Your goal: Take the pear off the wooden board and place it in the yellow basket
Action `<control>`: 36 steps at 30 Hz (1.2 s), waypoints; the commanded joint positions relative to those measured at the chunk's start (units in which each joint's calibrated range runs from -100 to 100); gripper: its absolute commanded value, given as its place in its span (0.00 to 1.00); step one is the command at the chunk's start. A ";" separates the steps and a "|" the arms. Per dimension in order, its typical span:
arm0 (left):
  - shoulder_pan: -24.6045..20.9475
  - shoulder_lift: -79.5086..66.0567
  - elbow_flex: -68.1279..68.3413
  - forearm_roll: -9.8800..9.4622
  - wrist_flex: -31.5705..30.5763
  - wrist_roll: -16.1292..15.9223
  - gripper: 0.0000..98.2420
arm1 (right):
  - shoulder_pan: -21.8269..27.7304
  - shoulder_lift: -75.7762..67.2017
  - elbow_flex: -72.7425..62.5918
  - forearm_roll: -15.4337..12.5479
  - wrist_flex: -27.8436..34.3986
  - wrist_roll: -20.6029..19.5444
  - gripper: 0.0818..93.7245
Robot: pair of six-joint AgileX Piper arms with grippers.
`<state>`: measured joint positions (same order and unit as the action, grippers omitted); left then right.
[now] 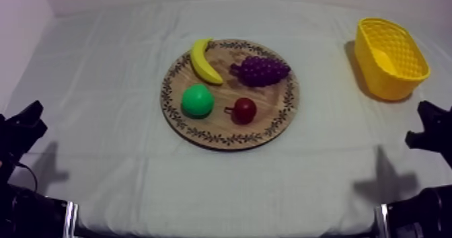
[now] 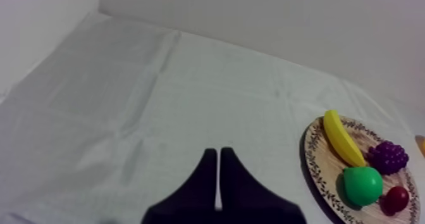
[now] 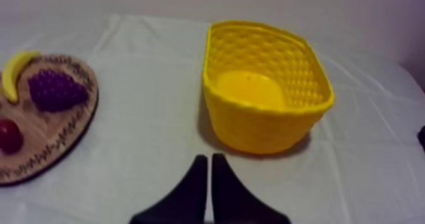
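The green plastic pear (image 1: 197, 100) sat on the round wooden board (image 1: 276, 105), just beside the yellow toy banana (image 1: 204, 61). Left jaws and right jaws were pressed together, empty. The pear appeared near-round from above, so its long axis was judged upright, tip up. Risk: the rounded body could slip from a pinch or knock the banana. The yellow latticed basket (image 1: 393, 79) stood well apart.

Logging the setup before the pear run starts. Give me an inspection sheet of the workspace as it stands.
surface: grey-white cloth, lightly creased.
job's things: pear on wooden board, beside small red fruit; yellow basket empty, on right arm's side, apart from board.
clutter: banana, grapes also on board.
hands: left hand shut on nothing; right hand shut on nothing, facing basket.
cables: thin black one at left arm.
surroundings: pale wall beyond the cloth.
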<state>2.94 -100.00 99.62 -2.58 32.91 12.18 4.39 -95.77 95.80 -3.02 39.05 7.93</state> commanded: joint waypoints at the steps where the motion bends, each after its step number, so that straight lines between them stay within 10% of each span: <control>1: -0.01 0.00 0.05 0.01 -0.01 0.01 0.00 | -0.02 0.02 -4.02 -0.41 1.17 -0.84 0.00; 16: -0.01 0.00 0.05 0.01 -0.01 0.01 0.00 | -1.55 26.11 -43.60 -7.07 11.36 -2.73 0.00; 36: -0.01 0.00 0.05 0.01 -0.01 0.01 0.00 | -21.31 70.67 -81.58 -5.53 27.70 -12.05 0.00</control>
<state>2.94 -100.00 99.62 -2.58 32.91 12.18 -15.11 -31.41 17.29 -8.77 66.27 -3.18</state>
